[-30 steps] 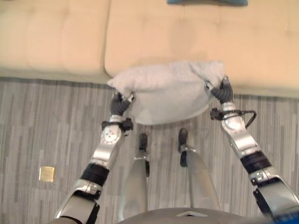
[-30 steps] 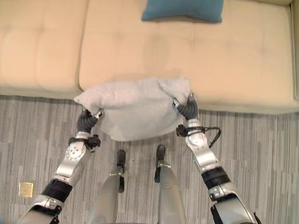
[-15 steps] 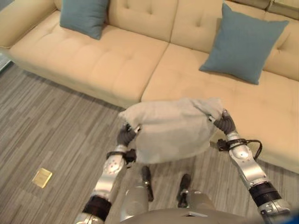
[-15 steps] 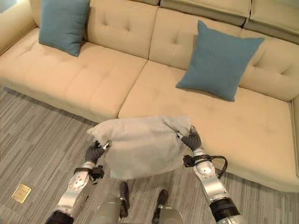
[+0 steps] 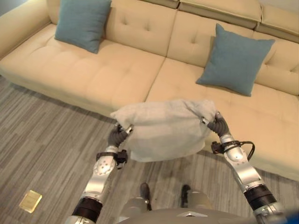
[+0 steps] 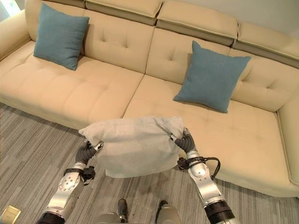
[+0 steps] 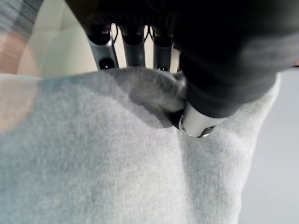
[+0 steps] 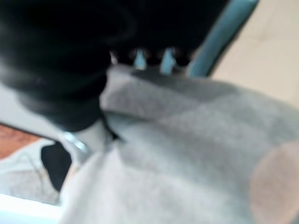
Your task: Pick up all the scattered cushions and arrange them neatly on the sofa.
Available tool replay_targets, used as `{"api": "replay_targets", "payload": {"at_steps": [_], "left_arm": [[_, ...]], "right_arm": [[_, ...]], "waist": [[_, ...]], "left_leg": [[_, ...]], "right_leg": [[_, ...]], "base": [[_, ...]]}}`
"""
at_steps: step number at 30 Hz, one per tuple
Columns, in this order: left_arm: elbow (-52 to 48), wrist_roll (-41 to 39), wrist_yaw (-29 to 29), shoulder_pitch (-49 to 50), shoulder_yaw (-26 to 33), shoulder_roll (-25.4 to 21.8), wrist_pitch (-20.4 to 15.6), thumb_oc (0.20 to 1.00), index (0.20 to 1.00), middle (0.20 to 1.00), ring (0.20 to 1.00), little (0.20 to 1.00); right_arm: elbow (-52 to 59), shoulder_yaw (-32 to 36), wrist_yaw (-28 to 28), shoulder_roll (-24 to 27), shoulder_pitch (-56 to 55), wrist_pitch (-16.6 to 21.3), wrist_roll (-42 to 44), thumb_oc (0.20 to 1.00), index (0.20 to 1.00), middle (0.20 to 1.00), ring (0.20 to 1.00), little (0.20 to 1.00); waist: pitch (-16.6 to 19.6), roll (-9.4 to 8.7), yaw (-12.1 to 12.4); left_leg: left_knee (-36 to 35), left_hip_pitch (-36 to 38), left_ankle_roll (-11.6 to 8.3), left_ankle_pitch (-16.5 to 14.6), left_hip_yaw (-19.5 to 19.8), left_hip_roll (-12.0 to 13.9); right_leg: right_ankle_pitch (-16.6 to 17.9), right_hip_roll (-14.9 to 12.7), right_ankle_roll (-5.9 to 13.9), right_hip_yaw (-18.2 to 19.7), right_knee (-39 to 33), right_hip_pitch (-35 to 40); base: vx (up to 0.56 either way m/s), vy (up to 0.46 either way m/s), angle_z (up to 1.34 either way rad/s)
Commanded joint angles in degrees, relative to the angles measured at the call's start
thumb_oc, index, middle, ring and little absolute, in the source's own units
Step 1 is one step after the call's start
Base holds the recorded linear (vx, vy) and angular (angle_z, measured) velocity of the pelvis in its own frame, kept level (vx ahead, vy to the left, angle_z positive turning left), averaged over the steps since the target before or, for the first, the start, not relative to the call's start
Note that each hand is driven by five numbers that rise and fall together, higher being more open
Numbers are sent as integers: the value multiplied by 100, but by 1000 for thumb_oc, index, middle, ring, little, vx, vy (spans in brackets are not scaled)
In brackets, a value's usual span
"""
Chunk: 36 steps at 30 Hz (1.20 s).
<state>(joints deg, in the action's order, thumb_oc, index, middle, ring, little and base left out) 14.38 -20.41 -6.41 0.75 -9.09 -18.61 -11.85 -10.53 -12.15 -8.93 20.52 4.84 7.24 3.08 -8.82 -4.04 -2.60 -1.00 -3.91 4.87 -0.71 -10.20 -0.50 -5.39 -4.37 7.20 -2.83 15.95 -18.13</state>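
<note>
A light grey cushion hangs in the air in front of the beige sofa, held by its two upper corners. My left hand is shut on its left corner and my right hand is shut on its right corner. In the left wrist view the fingers and thumb pinch the grey cushion. The right wrist view shows the same grip on the grey cushion. Two teal cushions lean on the sofa back, one at the left and one at the right.
The sofa seat between the two teal cushions is bare. A small brass floor plate lies in the grey striped floor at the lower left. The sofa's left armrest rises at the far left.
The camera has tilted up, bringing the sofa back and both teal cushions into sight. Both hands have kept their hold on the grey cushion and carry it a little higher.
</note>
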Motion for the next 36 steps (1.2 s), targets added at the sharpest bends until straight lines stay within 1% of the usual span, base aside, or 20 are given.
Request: {"api": "replay_targets", "payload": {"at_steps": [1, 3, 5, 6, 7, 10, 12, 13, 14, 15, 22, 24, 25, 28, 30, 31, 32, 33, 35, 36], "left_arm": [[-516, 136, -105, -131, 325, -306, -324, 200, 200, 200, 200, 200], [-524, 156, -80, -193, 255, -281, -352, 200, 200, 200, 200, 200], [-464, 45, 21, -254, 127, -155, -403, 200, 200, 200, 200, 200], [-464, 45, 21, -252, 124, -155, -403, 200, 200, 200, 200, 200], [-465, -21, 113, -269, 70, -126, -383, 200, 200, 200, 200, 200], [-402, -70, 88, -284, 46, -93, -359, 200, 200, 200, 200, 200], [-387, -109, 120, -272, 53, -88, -299, 200, 200, 200, 200, 200], [-385, -22, 73, -263, 51, -153, -276, 200, 200, 200, 200, 200], [-388, -20, 70, -261, 49, -155, -273, 200, 200, 200, 200, 200], [-448, -12, 47, -242, 38, -181, -284, 200, 200, 200, 200, 200], [-540, 6, 67, -131, 137, -282, -259, 200, 200, 200, 200, 200], [-530, 46, 36, -116, 231, -356, -242, 200, 200, 200, 200, 200], [-563, 74, 6, -115, 309, -429, -229, 200, 200, 200, 200, 200], [-573, 104, -49, -183, 313, -464, -267, 200, 200, 200, 200, 200], [-581, 109, -30, -218, 282, -438, -270, 200, 200, 200, 200, 200], [-580, 110, -30, -218, 284, -434, -270, 200, 200, 200, 200, 200], [-607, 130, -31, -292, 248, -455, -250, 200, 200, 200, 200, 200], [-606, 129, -31, -293, 248, -456, -250, 200, 200, 200, 200, 200], [-552, 125, -79, -361, 263, -455, -277, 200, 200, 200, 200, 200], [-617, 83, 66, -335, 183, -375, -296, 200, 200, 200, 200, 200]], "right_arm": [[271, 548, -145, 243, 298, 441, 148, 200, 200, 200, 200, 200], [300, 595, -128, 290, 221, 464, 165, 200, 200, 200, 200, 200], [331, 714, -146, 349, 50, 506, 200, 200, 200, 200, 200, 200], [331, 716, -145, 350, 46, 508, 201, 200, 200, 200, 200, 200], [364, 809, -124, 474, -35, 507, 248, 200, 200, 200, 200, 200], [363, 796, -127, 535, -38, 505, 322, 200, 200, 200, 200, 200], [336, 806, -111, 576, -55, 474, 321, 200, 200, 200, 200, 200], [347, 825, -146, 575, -70, 459, 293, 200, 200, 200, 200, 200], [347, 826, -147, 573, -73, 458, 292, 200, 200, 200, 200, 200], [331, 838, -162, 559, -75, 429, 306, 200, 200, 200, 200, 200], [356, 986, -227, 414, -68, 361, 147, 200, 200, 200, 200, 200], [370, 991, -211, 353, -20, 354, 106, 200, 200, 200, 200, 200], [379, 975, -207, 316, 59, 340, 94, 200, 200, 200, 200, 200], [376, 926, -211, 267, 152, 380, 119, 200, 200, 200, 200, 200], [357, 917, -172, 369, 208, 393, 172, 200, 200, 200, 200, 200], [354, 915, -172, 373, 210, 394, 174, 200, 200, 200, 200, 200], [380, 864, -146, 391, 254, 407, 225, 200, 200, 200, 200, 200], [380, 865, -146, 391, 255, 407, 225, 200, 200, 200, 200, 200], [299, 791, -139, 368, 297, 414, 253, 200, 200, 200, 200, 200], [363, 830, -119, 420, 223, 421, 252, 200, 200, 200, 200, 200]], "waist": [[133, -145, -76], [135, -175, -91], [207, -228, -164], [204, -221, -181], [203, -309, -220], [166, -363, -213], [210, -386, -158], [240, -380, -82], [243, -390, -88], [288, -322, -40], [363, -265, -73], [370, -250, -44], [340, -204, -61], [264, -154, -86], [283, -176, -188], [274, -164, -191], [246, -228, -223], [241, -216, -235], [206, -253, -259], [255, -275, -286]], "left_leg": [[340, 125, -432, -589, 436, -174], [440, 103, -449, -650, 510, -220], [851, 55, -647, -797, 545, -263], [886, 40, -650, -815, 564, -259], [1765, -271, -875, -701, 527, -181], [2475, -759, -961, -686, 489, -11], [2056, -836, -851, -824, 406, 177], [1623, -1004, -860, -516, 471, 344], [1586, -987, -862, -494, 474, 332], [1073, -926, -882, -333, 548, 401], [843, -560, -737, -342, 421, 187], [730, -378, -629, -396, 324, 117], [633, -211, -533, -437, 226, 94], [506, 81, -478, -504, 92, 76], [384, 306, -453, -572, 171, -96], [373, 327, -455, -579, 177, -87], [339, 455, -452, -692, 137, -205], [341, 462, -455, -701, 152, -193], [339, 581, -499, -787, 75, -191], [439, 638, -507, -901, 103, -288]], "right_leg": [[476, 177, 59, -12, -939, 463], [446, 218, 2, 79, -909, 533], [417, 184, -125, -50, -1052, 789], [418, 185, -127, -71, -1063, 804], [392, 131, -209, -171, -1182, 1051], [336, 94, -288, -267, -1261, 1238], [241, 51, -249, -351, -1308, 1369], [172, 38, -222, -385, -1311, 1449], [167, 29, -222, -391, -1309, 1451], [68, 48, -227, -411, -1285, 1515], [92, -189, -46, -280, -850, 1516], [146, -276, 15, -168, -482, 1398], [365, -346, 92, -156, 21, 1191], [428, -264, 117, -198, 461, 819], [390, 105, 36, -177, 22, 540], [390, 114, 35, -185, 5, 565], [558, 106, 39, -548, -612, 375], [568, 115, 38, -567, -644, 402], [681, 49, 134, -1038, -974, 283], [657, 91, 60, -992, -1188, 521]], "base": [[132, -19, 70], [112, -59, 83], [184, -106, 67], [152, -118, 71], [122, -86, 77], [71, -34, 72], [148, 43, 24], [162, 70, 9], [224, 158, 15], [183, 145, 11], [150, 203, -21], [156, 266, -31], [69, 141, -31], [151, 217, -29], [237, 114, -23], [275, 71, -16], [138, 17, 14], [208, 12, 17], [202, -10, 1], [184, -5, -10]]}}
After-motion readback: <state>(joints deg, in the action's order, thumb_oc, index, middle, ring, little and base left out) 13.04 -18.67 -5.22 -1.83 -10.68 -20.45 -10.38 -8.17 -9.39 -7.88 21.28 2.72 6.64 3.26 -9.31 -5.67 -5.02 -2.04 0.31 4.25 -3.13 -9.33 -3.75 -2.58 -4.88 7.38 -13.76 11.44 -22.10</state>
